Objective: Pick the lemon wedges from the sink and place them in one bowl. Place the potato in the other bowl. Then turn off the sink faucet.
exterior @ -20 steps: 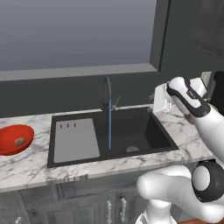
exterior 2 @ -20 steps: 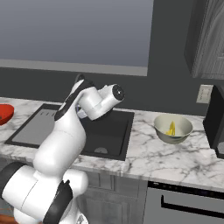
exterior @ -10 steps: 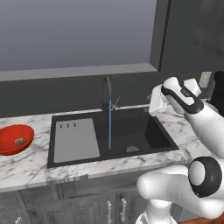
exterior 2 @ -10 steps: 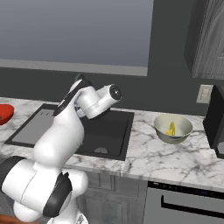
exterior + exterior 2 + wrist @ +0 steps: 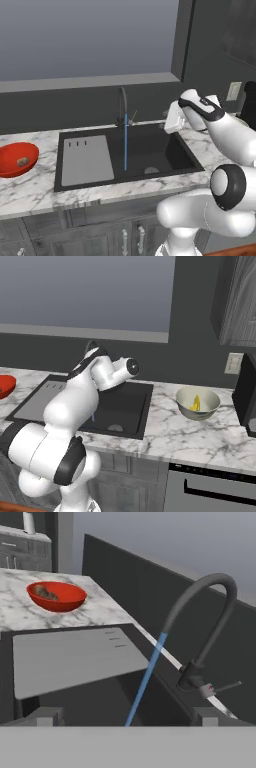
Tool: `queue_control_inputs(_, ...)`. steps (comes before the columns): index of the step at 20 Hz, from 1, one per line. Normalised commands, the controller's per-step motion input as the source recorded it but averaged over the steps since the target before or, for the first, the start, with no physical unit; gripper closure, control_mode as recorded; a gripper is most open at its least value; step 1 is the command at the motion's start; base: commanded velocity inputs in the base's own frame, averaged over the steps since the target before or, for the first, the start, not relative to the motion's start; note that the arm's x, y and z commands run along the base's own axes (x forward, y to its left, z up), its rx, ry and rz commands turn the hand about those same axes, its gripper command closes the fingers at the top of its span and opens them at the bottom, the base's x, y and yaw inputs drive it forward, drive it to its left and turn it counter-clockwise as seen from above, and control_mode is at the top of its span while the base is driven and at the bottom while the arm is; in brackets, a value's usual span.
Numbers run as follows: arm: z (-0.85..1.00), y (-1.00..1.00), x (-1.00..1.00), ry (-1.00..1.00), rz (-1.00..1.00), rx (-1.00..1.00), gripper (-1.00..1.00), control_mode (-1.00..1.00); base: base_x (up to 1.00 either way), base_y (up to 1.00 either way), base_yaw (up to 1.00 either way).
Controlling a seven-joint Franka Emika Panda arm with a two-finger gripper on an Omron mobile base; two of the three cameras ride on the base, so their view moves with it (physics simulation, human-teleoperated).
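I take the sink (image 5: 165,150) as my landmark. It is a big black basin set in the marble counter (image 5: 200,431), with a flat grey drainboard (image 5: 87,160) on its left half and a round grey drain (image 5: 151,170) on its floor.

The faucet (image 5: 210,612) stands at the back edge of the sink, a thin dark curved spout with a small lever (image 5: 222,687) sticking out at its base. A thin blue stream of water (image 5: 125,142) runs from the spout down into the basin.

The red bowl (image 5: 17,159) sits on the counter to the left of the sink, well apart from it. The brown potato (image 5: 22,161) lies inside it.

The grey-beige bowl (image 5: 198,402) sits on the counter to the right of the sink. The yellow lemon wedges (image 5: 195,403) lie inside it.

My gripper (image 5: 171,118) hangs above the right back corner of the sink, near the faucet. In the hand view its fingertips (image 5: 45,716) stand wide apart with nothing between them, so it is released and holds nothing.
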Motion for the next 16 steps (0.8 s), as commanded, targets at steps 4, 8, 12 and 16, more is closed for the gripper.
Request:
queue_control_inputs(4, -0.14, 0.0, 0.29, 0.0, 0.0, 0.05, -1.0, -1.0, 0.0, 0.0, 0.0)
queue_control_inputs(8, -0.1, 0.0, 0.24, 0.0, 0.0, 0.03, -1.0, -1.0, 0.0, 0.0, 0.0)
queue_control_inputs(12, -0.07, 0.0, 0.23, 0.01, 0.0, 0.02, -1.0, -1.0, 0.0, 0.0, 0.0)
queue_control_inputs(16, -0.04, 0.0, 0.31, 0.03, 0.0, 0.04, -1.0, -1.0, 0.0, 0.0, 0.0)
